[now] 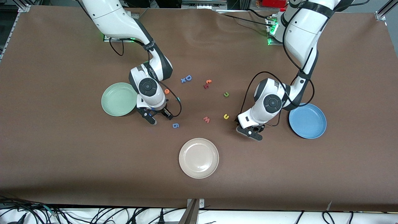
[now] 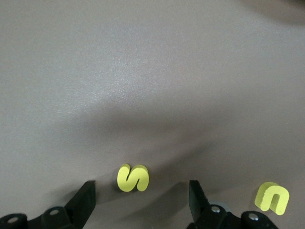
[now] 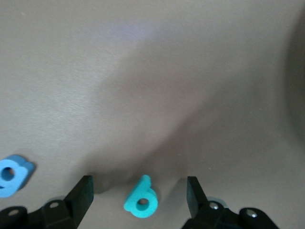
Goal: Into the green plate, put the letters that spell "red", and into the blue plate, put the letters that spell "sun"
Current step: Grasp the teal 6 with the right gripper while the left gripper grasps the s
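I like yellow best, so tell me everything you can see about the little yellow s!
The yellow s is a tiny, thick letter that looks like soft foam. It lies flat on the brown table, with the left gripper open around it, one finger on each side, neither touching. A yellow u lies beside it.

A brown mat [image 1: 62, 149] covers the table, slightly rippled at the arms' edge. Cables [image 1: 93, 214] lie on a white ledge nearest the camera. Metal rails [image 1: 384, 11] frame the corners.
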You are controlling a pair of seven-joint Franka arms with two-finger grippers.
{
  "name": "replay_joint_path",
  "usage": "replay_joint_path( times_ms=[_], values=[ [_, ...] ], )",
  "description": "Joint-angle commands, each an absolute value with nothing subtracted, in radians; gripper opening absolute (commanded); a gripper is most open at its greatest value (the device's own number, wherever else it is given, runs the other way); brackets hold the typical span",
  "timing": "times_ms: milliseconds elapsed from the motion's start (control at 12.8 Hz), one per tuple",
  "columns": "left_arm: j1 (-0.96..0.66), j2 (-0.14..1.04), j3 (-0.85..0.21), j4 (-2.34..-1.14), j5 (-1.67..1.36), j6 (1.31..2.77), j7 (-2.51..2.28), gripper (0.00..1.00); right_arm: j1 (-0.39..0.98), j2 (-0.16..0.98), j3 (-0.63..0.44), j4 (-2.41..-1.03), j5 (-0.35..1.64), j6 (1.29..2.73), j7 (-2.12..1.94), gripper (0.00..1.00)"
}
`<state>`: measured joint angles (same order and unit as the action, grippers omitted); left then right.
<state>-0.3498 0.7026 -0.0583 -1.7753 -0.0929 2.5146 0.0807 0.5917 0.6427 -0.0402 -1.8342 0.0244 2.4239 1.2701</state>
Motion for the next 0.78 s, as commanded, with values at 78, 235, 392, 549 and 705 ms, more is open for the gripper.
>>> replay_joint_path(
  times_ms=[78, 235, 392, 549, 705],
  values=[
    [-0.377, 0.730, -0.029, -1.750, -0.104, 2.526, 0.080, 0.75, 0.600, 0.640, -0.032, -1.836, 0.023, 2.399, 1.311, 0.80],
    [-0.379, 0.736, -0.025, -1.729, -0.100, 2.528, 0.084, 0.63, 0.601, 0.640, -0.020, -1.836, 0.021, 2.399, 1.350, 0.79],
    [-0.385, 0.739, -0.025, -1.727, -0.080, 2.528, 0.084, 0.52, 0.600, 0.640, -0.020, -1.838, 0.021, 2.399, 1.350, 0.69],
    [-0.385, 0.739, -0.023, -1.726, -0.078, 2.528, 0.084, 0.46, 0.600, 0.640, -0.020, -1.838, 0.021, 2.399, 1.347, 0.53],
    [-0.387, 0.741, -0.023, -1.726, -0.078, 2.526, 0.084, 0.34, 0.600, 0.640, -0.020, -1.836, 0.021, 2.399, 1.345, 0.39]
  ],
)
